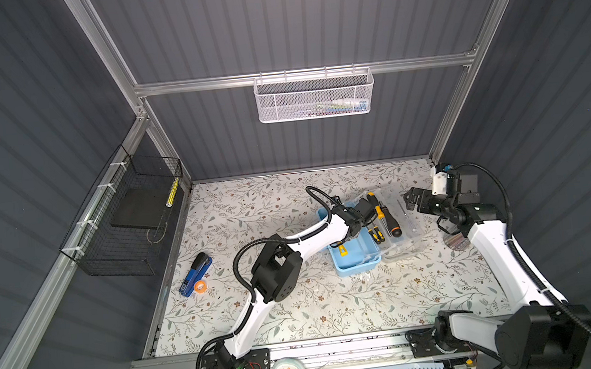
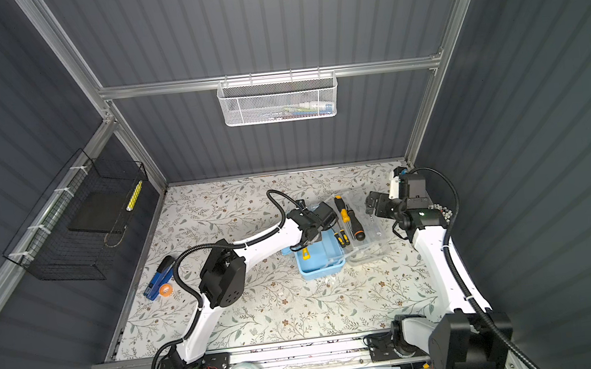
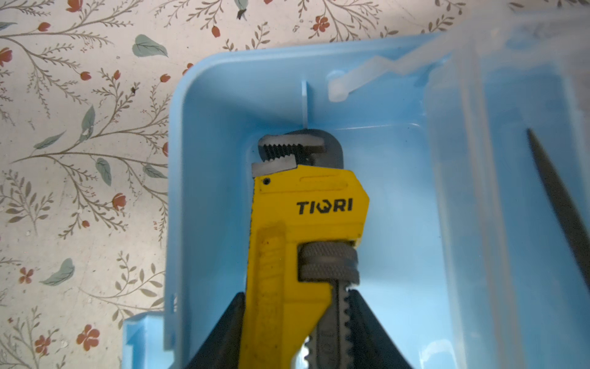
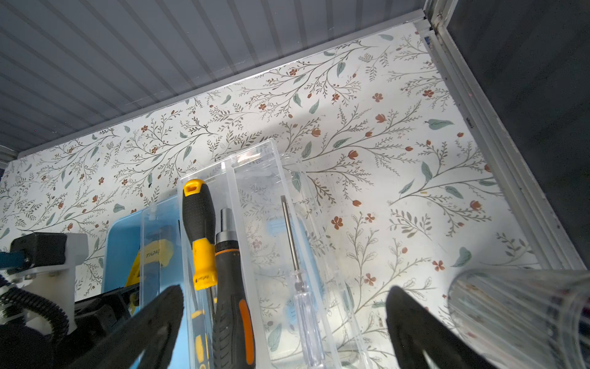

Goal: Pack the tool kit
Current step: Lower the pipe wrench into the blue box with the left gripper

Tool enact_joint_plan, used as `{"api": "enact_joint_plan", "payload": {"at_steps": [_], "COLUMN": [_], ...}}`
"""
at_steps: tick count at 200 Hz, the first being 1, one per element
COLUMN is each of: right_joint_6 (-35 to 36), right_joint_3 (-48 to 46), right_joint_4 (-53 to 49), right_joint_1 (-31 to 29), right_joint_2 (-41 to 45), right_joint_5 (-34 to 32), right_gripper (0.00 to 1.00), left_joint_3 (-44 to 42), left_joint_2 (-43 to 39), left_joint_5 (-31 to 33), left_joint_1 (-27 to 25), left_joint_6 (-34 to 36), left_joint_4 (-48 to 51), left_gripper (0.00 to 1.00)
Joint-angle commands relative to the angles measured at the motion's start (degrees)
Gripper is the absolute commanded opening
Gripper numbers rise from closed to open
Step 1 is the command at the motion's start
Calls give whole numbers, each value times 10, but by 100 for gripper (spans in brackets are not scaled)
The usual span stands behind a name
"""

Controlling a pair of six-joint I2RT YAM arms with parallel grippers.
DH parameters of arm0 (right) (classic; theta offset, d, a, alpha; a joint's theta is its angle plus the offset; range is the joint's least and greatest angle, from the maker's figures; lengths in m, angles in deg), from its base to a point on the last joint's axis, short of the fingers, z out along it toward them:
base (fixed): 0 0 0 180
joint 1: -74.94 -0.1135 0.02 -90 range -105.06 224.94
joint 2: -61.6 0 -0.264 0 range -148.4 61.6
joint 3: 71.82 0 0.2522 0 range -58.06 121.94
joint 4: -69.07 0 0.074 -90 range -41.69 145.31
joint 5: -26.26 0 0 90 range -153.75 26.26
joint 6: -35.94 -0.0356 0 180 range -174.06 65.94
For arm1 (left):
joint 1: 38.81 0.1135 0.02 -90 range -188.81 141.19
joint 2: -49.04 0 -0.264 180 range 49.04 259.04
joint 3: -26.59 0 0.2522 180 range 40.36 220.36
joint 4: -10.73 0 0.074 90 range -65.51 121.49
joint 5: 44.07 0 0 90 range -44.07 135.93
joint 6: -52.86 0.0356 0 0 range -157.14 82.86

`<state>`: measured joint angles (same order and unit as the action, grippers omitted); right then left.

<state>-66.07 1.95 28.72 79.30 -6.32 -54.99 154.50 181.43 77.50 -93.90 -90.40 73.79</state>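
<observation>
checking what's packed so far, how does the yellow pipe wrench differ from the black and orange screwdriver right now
The yellow pipe wrench is clamped in the left gripper; the black-and-orange screwdriver lies free. The wrench's head is inside the blue case; the screwdriver rests in the clear tray beside it. The wrench is broad with a toothed head; the screwdriver is slim and round-handled. Both are kit tools.

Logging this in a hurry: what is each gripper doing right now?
Left gripper: shut on the wrench.
Right gripper: open, holding nothing.
</observation>
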Motion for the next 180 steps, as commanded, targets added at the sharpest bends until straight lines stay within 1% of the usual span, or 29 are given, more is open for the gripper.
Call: {"api": "enact_joint_plan", "payload": {"at_steps": [1,13,27,38,61,75,83,94,109,139,160,180], "right_joint_6": [1,2,4,6,6,7,7,8,8,11,10,14], "right_joint_3": [-1,-1,0,1,3,3,3,4,4,7,12,10], "right_joint_4": [-3,-3,-4,-7,-9,-9,-8,-10,-11,-12,-14,-9], "right_joint_1": [2,3,3,3,4,4,5,4,5,7,11,12], "right_joint_2": [0,-4,-9,-14,-16,-17,-18,-19,-22,-34,-45,-53], "right_joint_5": [-4,-4,-5,-6,-8,-10,-11,-13,-14,-21,-19,-9], "right_gripper": [99,99,99,99,99,99,99,99,99,99,99,99], "left_joint_3": [3,-6,-11,-10,-10,-9,-6,1,5,-6,-29,-29], "left_joint_2": [-8,-10,-11,-9,-7,-7,-5,-4,-8,-40,-71,-86], "left_joint_5": [60,56,52,48,44,39,36,32,28,21,19,14], "left_joint_1": [-2,-2,-1,-2,-3,-2,-2,-2,-2,-2,-2,-2], "left_joint_6": [-17,-17,-14,-13,-4,1,3,4,1,-3,0,4], "left_joint_4": [-37,-45,-51,-49,-49,-51,-50,-45,-35,-29,-49,-55], "left_gripper": [10,14,23,27,41,47,55,60,68,73,73,73]}}
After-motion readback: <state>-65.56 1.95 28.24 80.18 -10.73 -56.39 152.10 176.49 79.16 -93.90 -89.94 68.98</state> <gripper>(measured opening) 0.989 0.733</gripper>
